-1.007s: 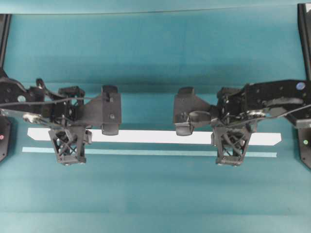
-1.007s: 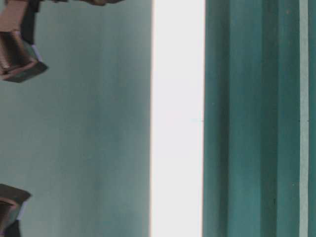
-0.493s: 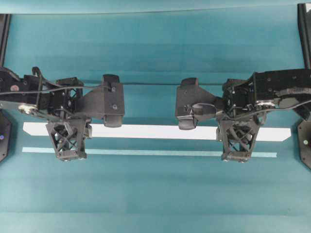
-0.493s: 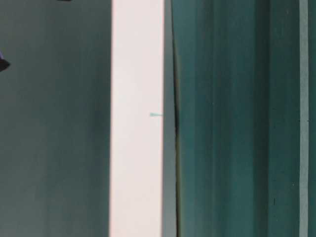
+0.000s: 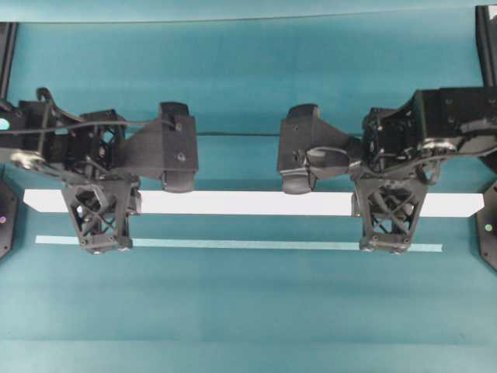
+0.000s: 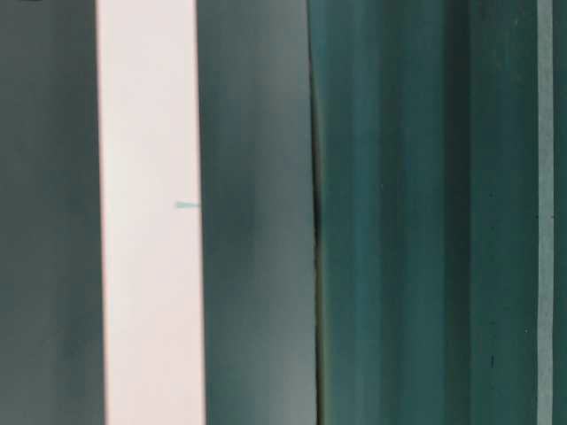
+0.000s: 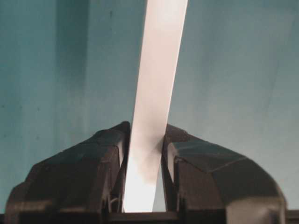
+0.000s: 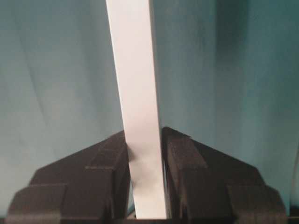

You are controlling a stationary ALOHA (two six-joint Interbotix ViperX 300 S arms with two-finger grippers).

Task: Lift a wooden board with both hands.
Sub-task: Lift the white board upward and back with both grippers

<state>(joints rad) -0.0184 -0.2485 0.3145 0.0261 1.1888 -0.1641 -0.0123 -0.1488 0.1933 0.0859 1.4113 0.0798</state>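
The wooden board (image 5: 248,203) is a long white plank lying level across the overhead view, held above the teal table. My left gripper (image 5: 101,210) is shut on it near its left end, and my right gripper (image 5: 388,210) is shut on it near its right end. In the left wrist view the board (image 7: 159,70) runs away between the jaws of the left gripper (image 7: 145,135), which press its two sides. In the right wrist view the right gripper (image 8: 144,137) clamps the board (image 8: 135,84) the same way. The table-level view shows the board (image 6: 146,212) as a white band.
A thin pale teal strip (image 5: 233,244) lies flat on the table just in front of the board, and it also shows in the table-level view (image 6: 544,212). Black arm bases (image 5: 488,233) stand at both side edges. A dark line (image 5: 233,134) runs between the arms behind the board.
Both grippers have risen with the board held between them. The board looks larger and longer from overhead, and it has shifted far to the left in the table-level view.
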